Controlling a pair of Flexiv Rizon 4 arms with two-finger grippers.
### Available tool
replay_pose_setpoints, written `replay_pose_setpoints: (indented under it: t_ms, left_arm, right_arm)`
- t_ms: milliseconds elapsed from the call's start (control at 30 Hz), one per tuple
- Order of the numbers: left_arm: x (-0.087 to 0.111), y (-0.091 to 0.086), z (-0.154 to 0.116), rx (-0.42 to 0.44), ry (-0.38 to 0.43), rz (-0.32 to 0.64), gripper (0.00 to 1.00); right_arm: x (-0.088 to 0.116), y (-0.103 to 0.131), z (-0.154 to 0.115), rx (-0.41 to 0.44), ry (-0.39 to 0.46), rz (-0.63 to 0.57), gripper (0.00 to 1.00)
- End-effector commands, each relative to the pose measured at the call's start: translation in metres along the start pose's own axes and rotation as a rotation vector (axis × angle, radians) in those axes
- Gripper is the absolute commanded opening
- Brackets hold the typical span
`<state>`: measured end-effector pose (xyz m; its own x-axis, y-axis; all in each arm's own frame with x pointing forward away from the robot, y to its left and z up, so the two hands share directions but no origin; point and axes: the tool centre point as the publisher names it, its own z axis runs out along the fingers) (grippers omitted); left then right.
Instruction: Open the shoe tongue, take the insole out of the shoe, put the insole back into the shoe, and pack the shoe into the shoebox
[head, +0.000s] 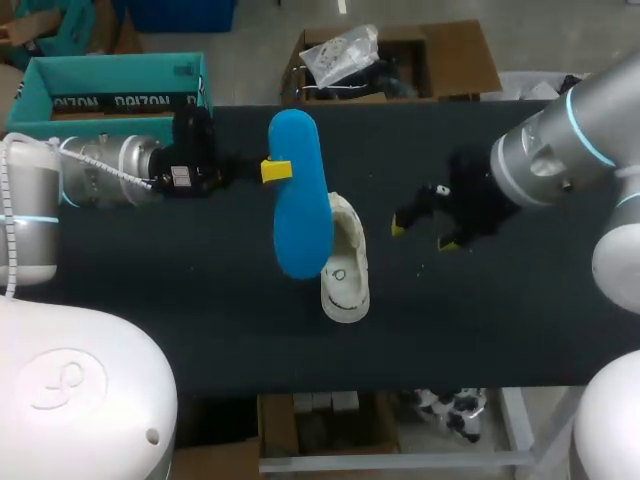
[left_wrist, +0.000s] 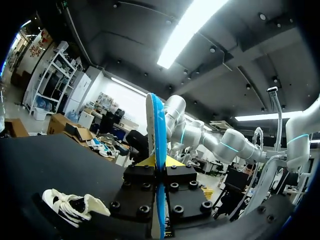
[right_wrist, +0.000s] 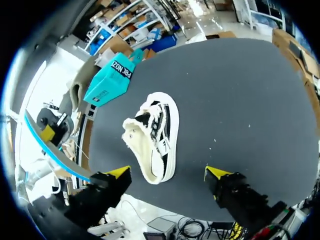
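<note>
Progress: the insole (head: 292, 195) is out of the shoe (head: 343, 265), so opening up the shoe and pulling the liner out look done. Putting it back in and boxing the shoe are left, which puts the task at roughly its midpoint.
Left pincer (left_wrist: 159, 162): clamped on the insole, one yellow-tipped finger on each face. It holds the insole above the worktop (head: 480, 320) with its broad face toward the head camera.
Right pincer (right_wrist: 167, 174): fingers spread wide with nothing gripped. It hovers just beside the shoe and apart from it, and the shoe lies ahead of it in its own wrist view.
Insole, position: in the air near the middle of the worktop. From the head view its near end overlaps the shoe's mouth, but I cannot tell whether the two touch.
Insole, look: bright blue, long and thin, rounded at both ends. The left wrist view shows a paler layer along its edge.
Shoe: a cream-white low sneaker with dark side panels and laces. It rests on the worktop with its mouth gaping.
Shoebox (head: 120, 90): teal with an open top, off the worktop's far left corner and well apart from the shoe.
Next need: probably lining the insole's end up with the shoe's mouth while the free pincer steadies the shoe.
</note>
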<state>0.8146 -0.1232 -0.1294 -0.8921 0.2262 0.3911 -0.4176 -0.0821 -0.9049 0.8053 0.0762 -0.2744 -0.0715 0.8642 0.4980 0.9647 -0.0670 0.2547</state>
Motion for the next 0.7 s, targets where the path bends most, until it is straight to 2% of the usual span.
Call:
replay_pose_setpoints:
  t_ms: [33, 433, 500, 600, 667, 700]
  left_arm:
    - [0.000, 0.000, 0.000, 0.002, 0.000, 0.000, 0.00]
    - [0.000, 0.000, 0.000, 0.002, 0.000, 0.000, 0.00]
    - [0.000, 0.000, 0.000, 0.002, 0.000, 0.000, 0.00]
    - [0.000, 0.000, 0.000, 0.002, 0.000, 0.000, 0.00]
    - [0.000, 0.000, 0.000, 0.002, 0.000, 0.000, 0.00]
    - [0.000, 0.000, 0.000, 0.002, 0.000, 0.000, 0.00]
  right_arm:
    - [0.003, 0.004, -0.016, 0.151, 0.045, 0.242, 1.00]
    - [0.003, 0.004, -0.016, 0.151, 0.045, 0.242, 1.00]
    - [0.012, 0.014, -0.007, 0.187, 0.060, 0.264, 1.00]
    - [0.021, 0.020, 0.000, 0.257, 0.113, 0.397, 1.00]
    - [0.024, 0.019, 0.003, 0.351, 0.187, 0.637, 1.00]
    - [0.030, 0.014, 0.002, 0.390, 0.223, 0.664, 1.00]
